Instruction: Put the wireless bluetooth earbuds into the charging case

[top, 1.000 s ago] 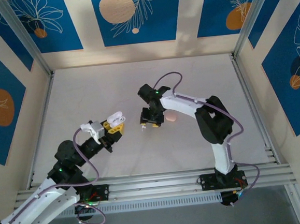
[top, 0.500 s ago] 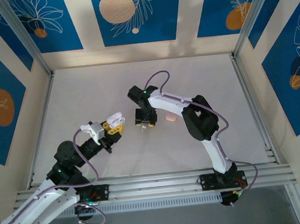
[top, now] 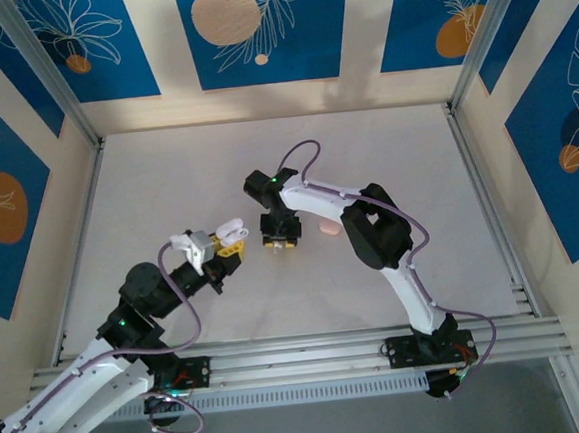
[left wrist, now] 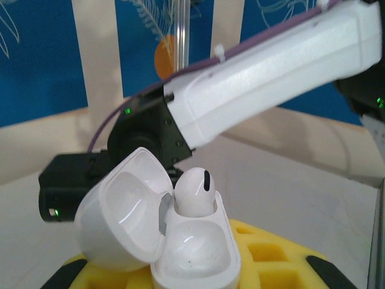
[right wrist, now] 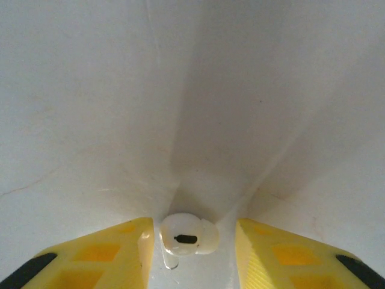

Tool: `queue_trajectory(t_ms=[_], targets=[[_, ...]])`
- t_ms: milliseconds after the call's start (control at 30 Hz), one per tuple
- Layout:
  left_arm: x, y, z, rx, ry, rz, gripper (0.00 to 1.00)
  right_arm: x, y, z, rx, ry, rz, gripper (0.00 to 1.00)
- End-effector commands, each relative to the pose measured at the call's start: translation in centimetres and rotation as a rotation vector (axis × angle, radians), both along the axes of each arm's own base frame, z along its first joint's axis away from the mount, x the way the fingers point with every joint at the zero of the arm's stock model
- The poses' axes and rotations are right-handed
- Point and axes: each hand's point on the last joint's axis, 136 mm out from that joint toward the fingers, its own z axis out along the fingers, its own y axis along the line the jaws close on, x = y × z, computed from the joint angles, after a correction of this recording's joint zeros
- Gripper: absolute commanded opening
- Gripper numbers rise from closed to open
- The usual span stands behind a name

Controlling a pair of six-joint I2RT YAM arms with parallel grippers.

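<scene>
The loose earbud (right wrist: 187, 236) lay on the table (right wrist: 84, 108) between the fingers of the right gripper (right wrist: 192, 247), which had narrowed but not yet pinched it; the left gripper (top: 224, 247) stayed clamped on the open case (left wrist: 192, 259), so pickup seemed next

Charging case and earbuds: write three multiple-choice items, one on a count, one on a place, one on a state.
1. How many earbuds sit in the white pebble-shaped plastic charging case held by the left gripper?
A. none
B. one
C. two
2. Where is the loose white glossy earbud?
A. on the table between the right gripper's yellow jaws
B. in the case
C. on the floor
3. The case's lid is:
A. shut
B. swung open
C. taken off
Key: 1 B, one white bud stands in a well; 2 A, it lies on the table with a jaw each side; 3 B, the lid leans back on its hinge.
</scene>
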Motion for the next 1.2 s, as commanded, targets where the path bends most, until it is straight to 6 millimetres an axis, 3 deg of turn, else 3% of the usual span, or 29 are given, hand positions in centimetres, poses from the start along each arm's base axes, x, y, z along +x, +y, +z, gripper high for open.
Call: queue_trajectory(t_ms=[0, 467, 767, 1167], targets=[[-0.1, -0.1, 1.8, -0.041, -0.008, -0.002, 0.12, -0.4, -0.3, -0.3, -0.04, 0.015, 0.029, 0.38], [-0.1, -0.3, 2.1, -0.055, 0.004, -0.01, 0.12, -0.9, -1.2, -0.4, -0.095, -0.005, 0.25, 0.34], [0.1, -0.5, 1.9, -0.054, 0.012, -0.012, 0.13, -0.1, -0.9, -0.2, -0.068, -0.012, 0.231, 0.39], [0.1, -0.4, 1.8, -0.052, 0.014, -0.008, 0.13, 0.0, -1.4, -0.8, -0.073, 0.015, 0.167, 0.36]])
